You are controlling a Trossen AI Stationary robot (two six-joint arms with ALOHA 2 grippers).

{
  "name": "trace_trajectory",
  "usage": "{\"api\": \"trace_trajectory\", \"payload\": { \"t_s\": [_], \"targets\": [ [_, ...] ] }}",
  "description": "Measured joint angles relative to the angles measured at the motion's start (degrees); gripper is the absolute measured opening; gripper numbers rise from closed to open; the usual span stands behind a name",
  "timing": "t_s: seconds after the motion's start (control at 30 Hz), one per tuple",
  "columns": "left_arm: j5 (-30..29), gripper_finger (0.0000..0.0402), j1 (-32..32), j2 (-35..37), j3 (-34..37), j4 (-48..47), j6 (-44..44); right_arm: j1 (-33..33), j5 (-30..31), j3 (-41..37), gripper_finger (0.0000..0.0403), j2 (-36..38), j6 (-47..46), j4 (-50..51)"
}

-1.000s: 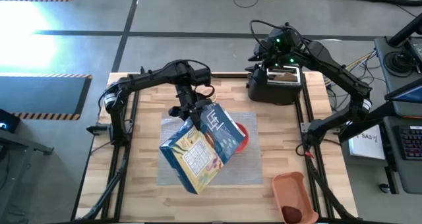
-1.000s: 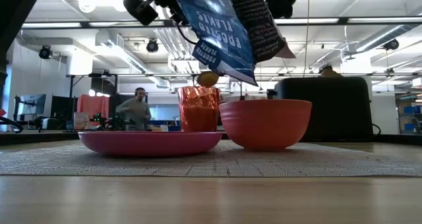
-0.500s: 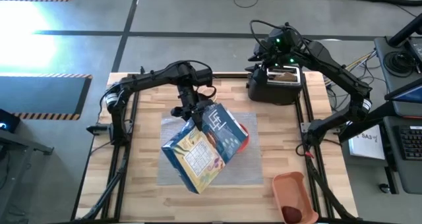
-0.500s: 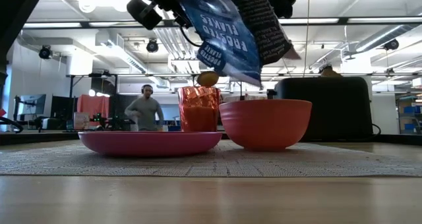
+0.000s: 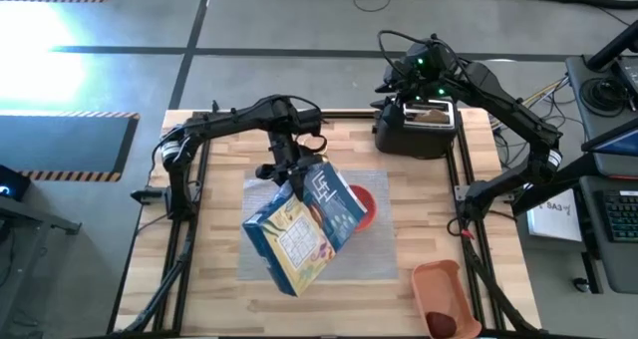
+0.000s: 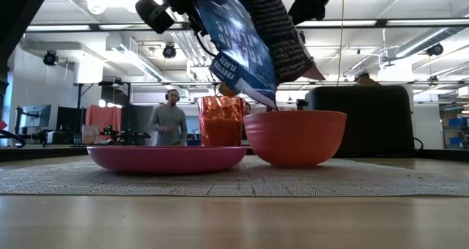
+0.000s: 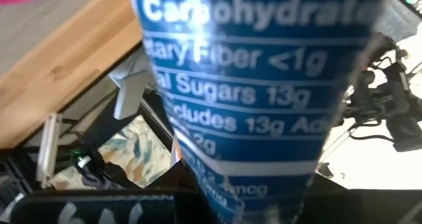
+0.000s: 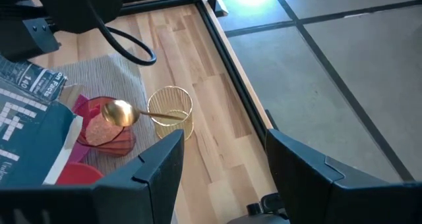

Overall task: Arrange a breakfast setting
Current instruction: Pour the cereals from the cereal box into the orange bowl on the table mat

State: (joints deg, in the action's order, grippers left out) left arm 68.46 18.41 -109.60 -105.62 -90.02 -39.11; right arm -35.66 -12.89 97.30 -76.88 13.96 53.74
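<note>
High view: the left arm reaches from the table's left edge to above the grey woven placemat (image 5: 261,194). The left gripper (image 5: 295,175) is clamped on the upper end of one cereal box (image 5: 304,224), which hangs tilted over the placemat and hides most of it. The right arm bends over one toaster (image 5: 417,128) behind the placemat; the right gripper (image 5: 427,68) hovers above it, holding nothing. One orange tray (image 5: 444,296) lies at the table's near right corner, well apart from the placemat.

Low view: on the placemat stand one pink plate (image 6: 167,158), one orange bowl (image 6: 294,137) just beside it, and one orange cup (image 6: 220,121) behind them. The box mouth tips above the bowl. One person (image 6: 169,121) stands in the room behind.

Left wrist view: the box's nutrition panel fills the frame.

Right wrist view: the fingers (image 8: 156,172) stand partly apart. One gold spoon (image 8: 126,112) lies across the cup; one see-through gold cup (image 8: 173,111), apparently empty, stands just off the placemat.
</note>
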Motion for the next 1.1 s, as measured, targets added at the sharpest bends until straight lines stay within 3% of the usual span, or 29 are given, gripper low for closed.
{"api": "trace_trajectory", "payload": {
  "t_s": [1.1],
  "targets": [
    [1.3, 0.0068, -0.3, -0.3, -0.5, 2.2, -6.4, 0.0, -0.1, 0.0, 0.0203, 0.0, 0.0, 0.0]
  ]
}}
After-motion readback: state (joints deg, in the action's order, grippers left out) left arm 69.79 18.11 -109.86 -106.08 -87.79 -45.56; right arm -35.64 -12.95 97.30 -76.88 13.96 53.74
